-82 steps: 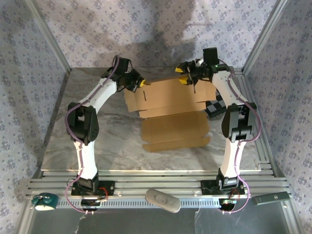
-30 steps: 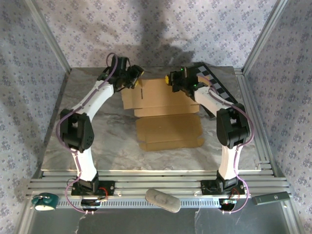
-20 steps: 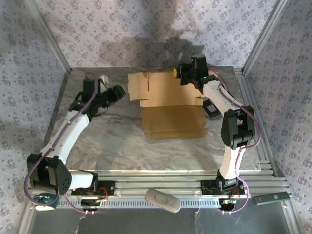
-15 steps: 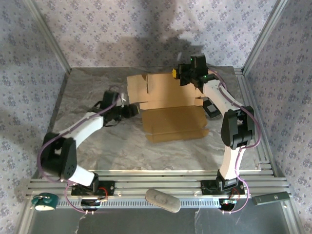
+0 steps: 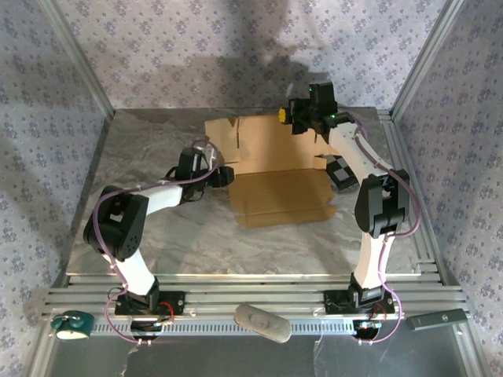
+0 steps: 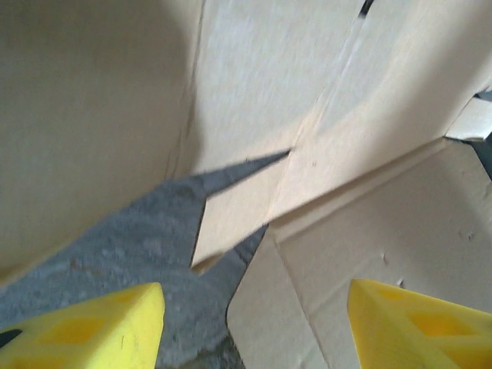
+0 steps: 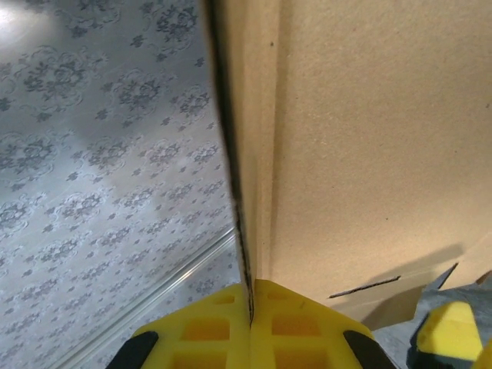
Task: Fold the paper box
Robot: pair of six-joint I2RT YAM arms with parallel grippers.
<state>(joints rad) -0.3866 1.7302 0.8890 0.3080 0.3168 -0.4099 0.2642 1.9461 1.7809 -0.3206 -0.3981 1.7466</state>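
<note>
The paper box (image 5: 283, 196) is a tan cardboard sheet, its front half flat on the table and its rear panel (image 5: 267, 143) raised. My right gripper (image 5: 292, 118) is shut on that panel's top edge; in the right wrist view its yellow fingertips (image 7: 223, 327) pinch the cardboard edge (image 7: 244, 192). My left gripper (image 5: 224, 174) sits low at the box's left side and is open. In the left wrist view the left gripper (image 6: 254, 330) has its yellow fingers (image 6: 84, 330) wide apart. A rounded corner of the flat panel (image 6: 307, 307) lies between them, untouched.
A black-and-white checkerboard panel (image 5: 342, 171) lies behind the right arm at the box's right end. Patterned walls close the table (image 5: 157, 236) on three sides. On the front rail sit a grey oblong thing (image 5: 263, 322), a teal object (image 5: 71, 323) and a black device (image 5: 440, 318).
My left arm left the box's rear left corner, swung out left, then came back low to the box's left side. My right gripper has shut on the rear panel's edge.
</note>
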